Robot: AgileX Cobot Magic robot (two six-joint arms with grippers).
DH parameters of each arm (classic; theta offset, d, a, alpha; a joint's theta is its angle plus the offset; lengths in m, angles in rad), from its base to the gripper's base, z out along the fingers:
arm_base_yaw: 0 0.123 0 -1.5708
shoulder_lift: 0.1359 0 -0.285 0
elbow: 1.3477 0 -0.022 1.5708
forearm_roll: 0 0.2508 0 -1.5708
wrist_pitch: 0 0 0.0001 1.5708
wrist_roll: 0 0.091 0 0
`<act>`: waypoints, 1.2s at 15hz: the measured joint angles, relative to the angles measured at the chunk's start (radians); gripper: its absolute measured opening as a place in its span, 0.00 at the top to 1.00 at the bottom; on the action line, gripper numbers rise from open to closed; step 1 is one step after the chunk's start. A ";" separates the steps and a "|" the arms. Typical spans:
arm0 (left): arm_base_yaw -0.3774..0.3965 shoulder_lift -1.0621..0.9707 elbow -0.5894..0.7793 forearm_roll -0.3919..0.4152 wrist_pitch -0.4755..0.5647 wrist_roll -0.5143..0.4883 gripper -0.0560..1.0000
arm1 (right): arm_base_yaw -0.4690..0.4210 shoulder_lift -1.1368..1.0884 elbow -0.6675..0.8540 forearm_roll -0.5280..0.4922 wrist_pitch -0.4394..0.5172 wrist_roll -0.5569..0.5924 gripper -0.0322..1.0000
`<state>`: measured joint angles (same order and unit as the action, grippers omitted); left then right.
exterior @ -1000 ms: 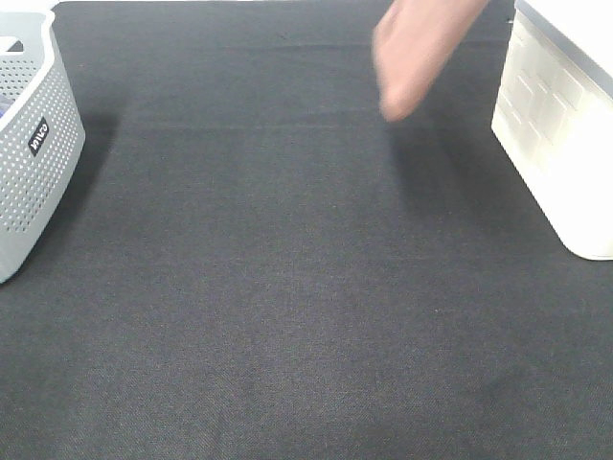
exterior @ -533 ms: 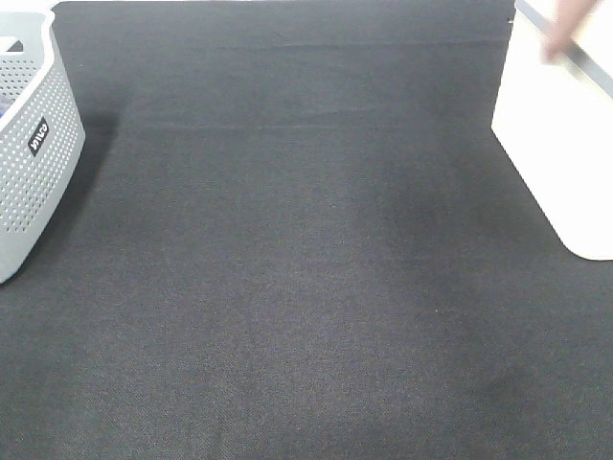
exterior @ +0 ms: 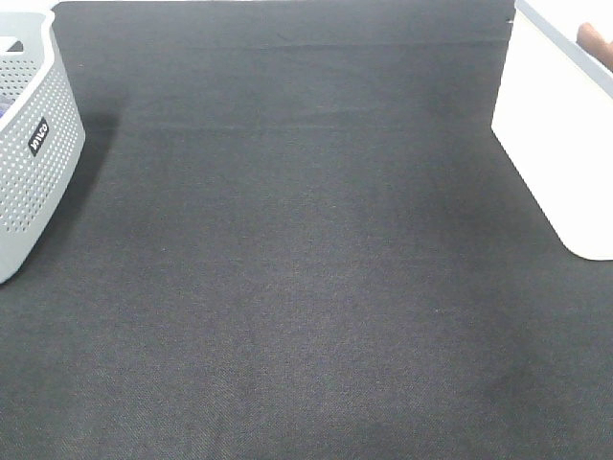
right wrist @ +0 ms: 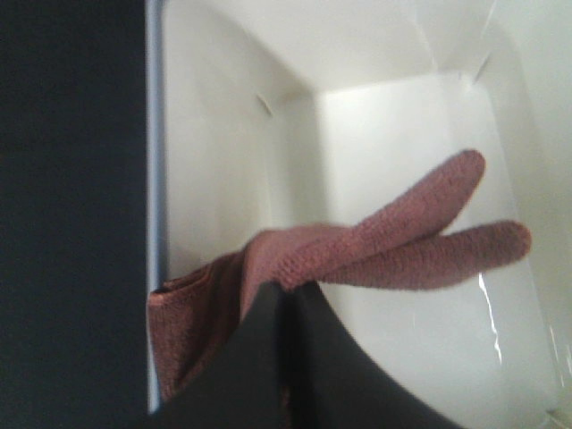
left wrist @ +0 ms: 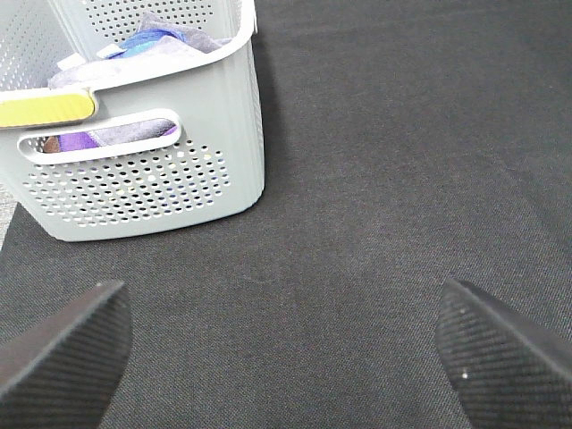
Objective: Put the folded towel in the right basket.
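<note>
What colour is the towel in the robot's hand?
The towel is a dusty pinkish red, clearest in the right wrist view.

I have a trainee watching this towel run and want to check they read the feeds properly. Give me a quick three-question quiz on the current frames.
1. Fill in: the grey basket holds cloths in purple and ____.
2. True or false: the left gripper is shut on a cloth.
3. Pick one. The towel pinched by the right gripper is:
A. hanging over the grey basket
B. hanging against the inside of the white basket
C. lying loose outside both baskets

Key: 1 blue; 2 false, its fingers stand wide apart with nothing between them; 3 B.
</note>
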<state>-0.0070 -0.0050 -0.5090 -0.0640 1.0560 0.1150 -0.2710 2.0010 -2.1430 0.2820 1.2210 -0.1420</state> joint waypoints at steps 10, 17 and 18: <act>0.000 0.000 0.000 0.000 0.000 0.000 0.12 | 0.006 0.064 0.004 0.016 0.001 0.051 0.23; 0.000 0.000 0.000 0.000 0.000 0.000 0.12 | 0.254 -0.046 0.004 -0.034 0.002 0.048 0.21; 0.000 0.000 0.000 0.000 0.000 0.000 0.12 | 0.295 -0.062 0.004 -0.047 0.002 0.054 0.21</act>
<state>-0.0070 -0.0050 -0.5090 -0.0640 1.0560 0.1150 0.0240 1.9390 -2.1390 0.2350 1.2230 -0.0880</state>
